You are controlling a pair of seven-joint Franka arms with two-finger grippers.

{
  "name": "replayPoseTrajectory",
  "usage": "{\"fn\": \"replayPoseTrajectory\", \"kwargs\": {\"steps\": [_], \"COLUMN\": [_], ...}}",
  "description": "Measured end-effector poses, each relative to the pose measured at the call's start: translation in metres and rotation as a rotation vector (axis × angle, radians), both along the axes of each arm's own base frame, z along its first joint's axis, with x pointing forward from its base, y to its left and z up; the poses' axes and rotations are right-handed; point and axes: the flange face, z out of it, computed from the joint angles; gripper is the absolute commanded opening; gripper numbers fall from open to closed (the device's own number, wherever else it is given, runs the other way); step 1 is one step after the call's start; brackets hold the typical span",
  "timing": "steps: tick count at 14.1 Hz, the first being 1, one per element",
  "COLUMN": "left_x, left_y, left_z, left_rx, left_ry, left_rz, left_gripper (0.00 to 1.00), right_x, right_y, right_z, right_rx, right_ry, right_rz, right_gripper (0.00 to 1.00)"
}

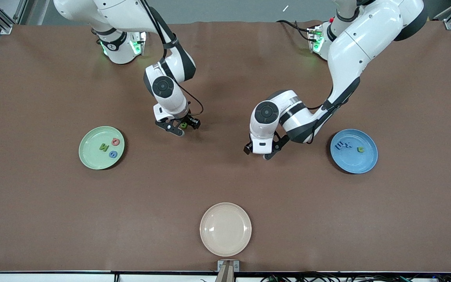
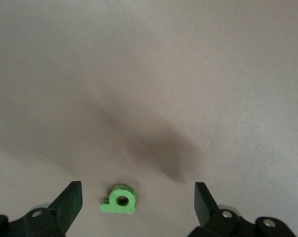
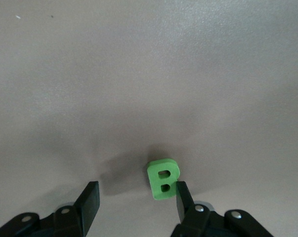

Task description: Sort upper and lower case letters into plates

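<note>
B (image 3: 163,179) looks light, stiff (foam?); I'd pinch its sides. Right gripper (image 1: 184,127) straddles it unclamped, eleven o'clock off beige plate (image 1: 210,235); left gripper (image 1: 257,154), spread, one o'clock.

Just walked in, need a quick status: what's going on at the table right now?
Two arms are sorting toy letters into plates. The right gripper is down on the table with a green B between its fingers, one finger touching it. The left gripper is open around a small green letter lying on the table. The pale green plate holds three letters, the blue plate several; the cream plate has none.
</note>
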Motion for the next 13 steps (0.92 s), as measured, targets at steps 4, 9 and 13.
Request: {"fn": "replayPoseTrajectory", "kwargs": {"steps": [4,9,13], "left_x": [-0.006,-0.018,-0.023], "left_y": [-0.003,-0.003,-0.004], "left_z": [-0.014,-0.022,-0.025], "left_rx": [-0.005,0.008,0.013], "left_ry": [0.022,0.041,0.048], "left_rz": [0.013,0.013,0.006], "left_gripper": [1.0,0.99,0.98], "right_x": [-0.002,-0.003,-0.002], "right_y": [-0.007,-0.009,-0.009], "right_z": [-0.004,-0.006,-0.004], "right_rx": [-0.012,-0.015,-0.012], "right_ry": [0.012,0.015,0.011], "right_rz": [0.027,0.032,0.031], "right_gripper": [0.71,0.48,0.0]}}
